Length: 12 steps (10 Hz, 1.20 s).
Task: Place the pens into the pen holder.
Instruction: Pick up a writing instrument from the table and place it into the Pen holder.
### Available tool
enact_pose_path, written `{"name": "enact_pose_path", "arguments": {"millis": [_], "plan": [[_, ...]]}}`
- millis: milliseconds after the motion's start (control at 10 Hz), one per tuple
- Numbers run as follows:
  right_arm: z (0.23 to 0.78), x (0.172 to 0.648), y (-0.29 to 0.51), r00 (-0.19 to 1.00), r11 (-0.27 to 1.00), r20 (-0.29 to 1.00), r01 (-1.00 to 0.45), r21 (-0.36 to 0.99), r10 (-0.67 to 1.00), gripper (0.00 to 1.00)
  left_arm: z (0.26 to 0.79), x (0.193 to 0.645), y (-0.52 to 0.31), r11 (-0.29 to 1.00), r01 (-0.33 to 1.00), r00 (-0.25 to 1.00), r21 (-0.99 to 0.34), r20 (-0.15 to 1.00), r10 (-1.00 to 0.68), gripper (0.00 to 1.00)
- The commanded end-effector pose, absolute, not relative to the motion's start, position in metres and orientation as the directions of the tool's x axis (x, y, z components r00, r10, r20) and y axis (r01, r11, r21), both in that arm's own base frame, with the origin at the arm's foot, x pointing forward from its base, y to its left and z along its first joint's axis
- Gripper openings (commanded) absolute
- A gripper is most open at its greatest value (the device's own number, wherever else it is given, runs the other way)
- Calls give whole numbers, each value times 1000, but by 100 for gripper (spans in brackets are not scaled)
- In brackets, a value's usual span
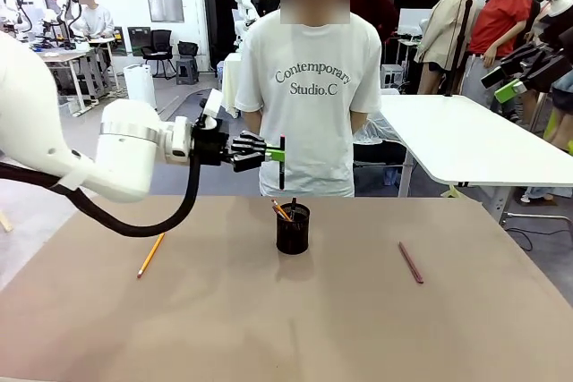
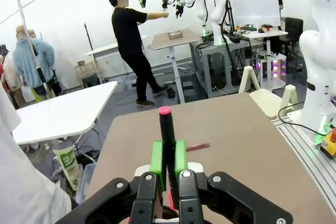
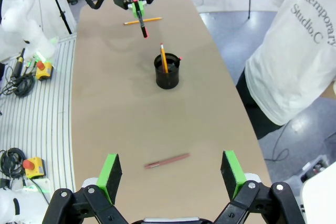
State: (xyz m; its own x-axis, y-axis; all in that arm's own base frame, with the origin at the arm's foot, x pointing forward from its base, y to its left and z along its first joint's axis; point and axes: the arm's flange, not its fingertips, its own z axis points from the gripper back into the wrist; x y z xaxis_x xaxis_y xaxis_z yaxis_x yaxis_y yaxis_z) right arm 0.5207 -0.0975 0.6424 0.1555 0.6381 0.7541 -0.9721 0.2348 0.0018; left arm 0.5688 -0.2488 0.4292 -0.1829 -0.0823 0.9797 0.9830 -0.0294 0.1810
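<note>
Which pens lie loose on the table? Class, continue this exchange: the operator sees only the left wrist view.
Observer: Besides your reddish-brown pen, a yellow pencil lies toward the left arm's side.
Operator: Where does my black pen go?
Observer: Into the pen holder, standing mid-table between the loose two.
Operator: Is it empty?
Observer: No, an upright pencil stands inside.

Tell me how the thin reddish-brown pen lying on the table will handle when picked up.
The thin reddish-brown pen lies dead straight, so probably stiff. Slim and seemingly round, it may roll on the smooth brown tabletop if nudged sideways. It looks light; lying flat, it offers little height to pinch.
</note>
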Motion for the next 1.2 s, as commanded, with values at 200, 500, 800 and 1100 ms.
{"name": "enact_pose_path", "arguments": {"millis": [200, 500, 800, 1100], "plan": [[643, 519, -96, 151, 232, 757, -973, 0, 635, 100, 425, 571, -255, -36, 982, -187, 184, 979, -77, 0], [643, 519, -96, 151, 232, 757, -973, 0, 635, 100, 425, 571, -255, -36, 982, -187, 184, 979, -77, 0], [643, 519, -96, 151, 232, 757, -973, 0, 635, 100, 403, 590, -260, -112, 983, -150, 146, 988, -25, 0], [643, 519, -96, 151, 232, 757, -973, 0, 635, 100, 381, 601, -274, -135, 977, -172, 166, 985, -32, 0]]}}
